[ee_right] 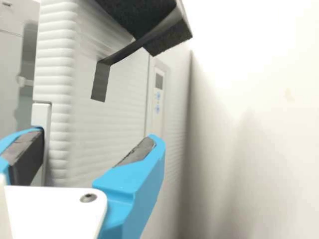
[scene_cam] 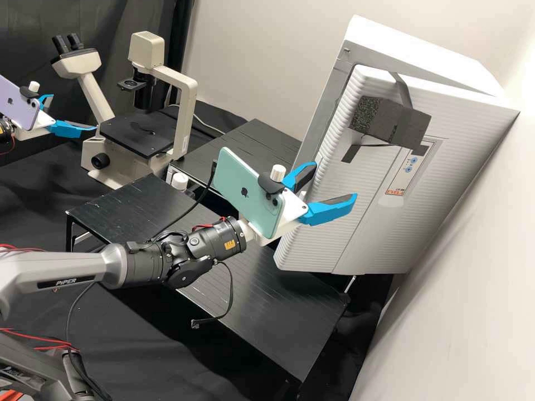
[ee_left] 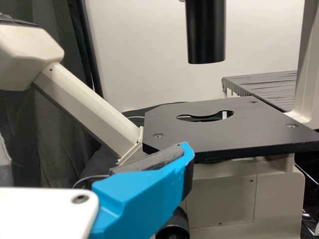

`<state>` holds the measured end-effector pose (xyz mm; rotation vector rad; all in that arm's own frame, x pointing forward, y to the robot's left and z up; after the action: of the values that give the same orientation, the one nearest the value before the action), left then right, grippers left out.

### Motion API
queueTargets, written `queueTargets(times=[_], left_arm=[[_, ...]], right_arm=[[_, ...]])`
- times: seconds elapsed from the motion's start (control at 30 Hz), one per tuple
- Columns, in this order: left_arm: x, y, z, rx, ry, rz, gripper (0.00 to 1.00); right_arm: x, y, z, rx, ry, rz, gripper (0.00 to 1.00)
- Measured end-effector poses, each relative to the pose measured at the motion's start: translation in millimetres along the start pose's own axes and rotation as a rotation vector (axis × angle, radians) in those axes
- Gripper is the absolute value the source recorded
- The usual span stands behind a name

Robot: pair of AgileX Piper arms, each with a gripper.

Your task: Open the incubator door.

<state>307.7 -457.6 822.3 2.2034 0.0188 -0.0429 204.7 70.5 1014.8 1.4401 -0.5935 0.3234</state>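
Both are spread: right gripper [scene_cam: 333, 182] at the edge of the ajar incubator door [scene_cam: 312, 239], left gripper [scene_cam: 73, 113] near the microscope [scene_cam: 185, 114], fingers apart too.

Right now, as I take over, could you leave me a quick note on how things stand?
Right gripper: open, its fingers either side of the cabinet door's free edge; I can't tell if they touch it.
Left gripper: open and empty, by the microscope.
Done: the door is ajar.
Left: probably swing it wider, then move the right gripper clear.
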Motion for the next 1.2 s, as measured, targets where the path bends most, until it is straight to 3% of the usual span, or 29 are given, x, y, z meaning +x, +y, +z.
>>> queueTargets(times=[0.17,0.37,0.8,1.03,1.13,1.2], left_arm=[[0,0.0,0,0.0,0.0,0.0,1.0],[0,0.0,0,0.0,0.0,0.0,1.0],[0,0.0,0,0.0,0.0,0.0,1.0],[0,0.0,0,0.0,0.0,0.0,1.0],[0,0.0,0,0.0,0.0,0.0,1.0],[0,0.0,0,0.0,0.0,0.0,1.0]], right_arm=[[-5,6,2,-0.045,-0.047,0.037,1.0],[-8,11,5,-0.037,-0.105,0.068,1.0],[-13,16,16,0.08,-0.243,0.128,1.0],[-18,19,22,0.103,-0.332,0.154,1.0],[-20,24,26,0.132,-0.378,0.209,1.0],[-21,26,30,0.133,-0.413,0.256,1.0]])
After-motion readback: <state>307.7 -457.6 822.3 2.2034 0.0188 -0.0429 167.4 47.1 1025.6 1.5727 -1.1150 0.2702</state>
